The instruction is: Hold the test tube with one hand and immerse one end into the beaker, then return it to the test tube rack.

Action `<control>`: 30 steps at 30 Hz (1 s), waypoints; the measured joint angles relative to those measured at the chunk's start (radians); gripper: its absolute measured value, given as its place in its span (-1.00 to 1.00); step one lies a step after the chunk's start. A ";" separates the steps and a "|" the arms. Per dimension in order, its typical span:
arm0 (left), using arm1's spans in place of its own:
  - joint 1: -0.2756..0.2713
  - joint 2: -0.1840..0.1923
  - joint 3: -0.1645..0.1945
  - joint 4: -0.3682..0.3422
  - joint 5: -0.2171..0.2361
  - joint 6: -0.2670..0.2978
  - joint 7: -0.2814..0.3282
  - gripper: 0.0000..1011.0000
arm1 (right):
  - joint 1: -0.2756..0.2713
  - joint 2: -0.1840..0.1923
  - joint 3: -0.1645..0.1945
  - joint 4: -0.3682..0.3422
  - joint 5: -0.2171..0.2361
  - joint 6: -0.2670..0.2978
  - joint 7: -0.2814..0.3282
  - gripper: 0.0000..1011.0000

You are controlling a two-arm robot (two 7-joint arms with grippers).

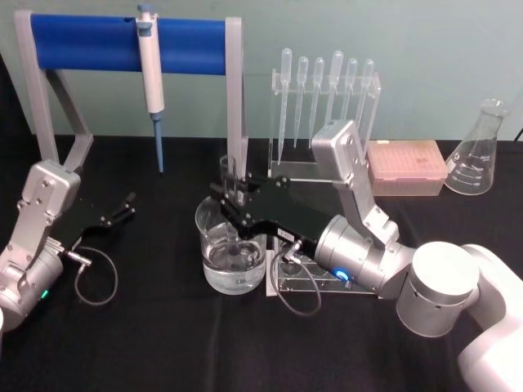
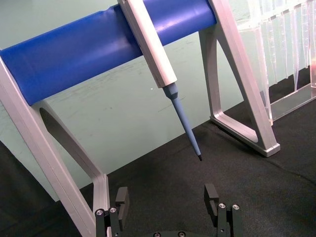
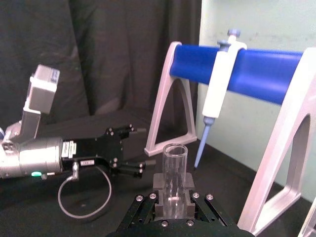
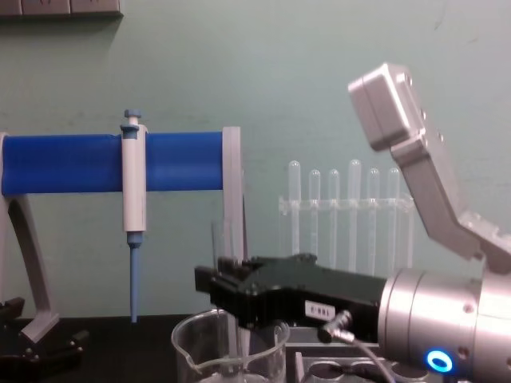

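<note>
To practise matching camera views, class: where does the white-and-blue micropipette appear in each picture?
Head view: micropipette, upper left, hanging from the blue bar.
Left wrist view: slanting across that bar.
Right wrist view: hanging upright on it.
Chest view: left side, on the bar.
Shared landmark: the blue bar.

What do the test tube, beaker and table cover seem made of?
The test tube, in the right tool: clear glossy glass, likely; background shows through. The beaker: same look, shiny spouted rim; clear plastic possible. The table cover: black matte cloth, finely woven texture. The left tool rests open at left.
</note>
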 joint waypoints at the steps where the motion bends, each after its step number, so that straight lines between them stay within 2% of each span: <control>1: 0.000 0.000 0.000 0.000 0.000 0.000 0.000 0.98 | -0.002 -0.001 0.000 0.003 0.000 -0.001 0.001 -0.56; 6: 0.000 0.000 0.000 0.000 0.000 0.000 0.000 0.98 | -0.017 -0.005 0.010 0.007 0.000 -0.009 0.005 -0.56; 30: 0.000 0.000 0.000 0.000 0.000 0.000 0.000 0.98 | -0.013 -0.004 0.008 0.007 0.001 -0.009 0.005 -0.56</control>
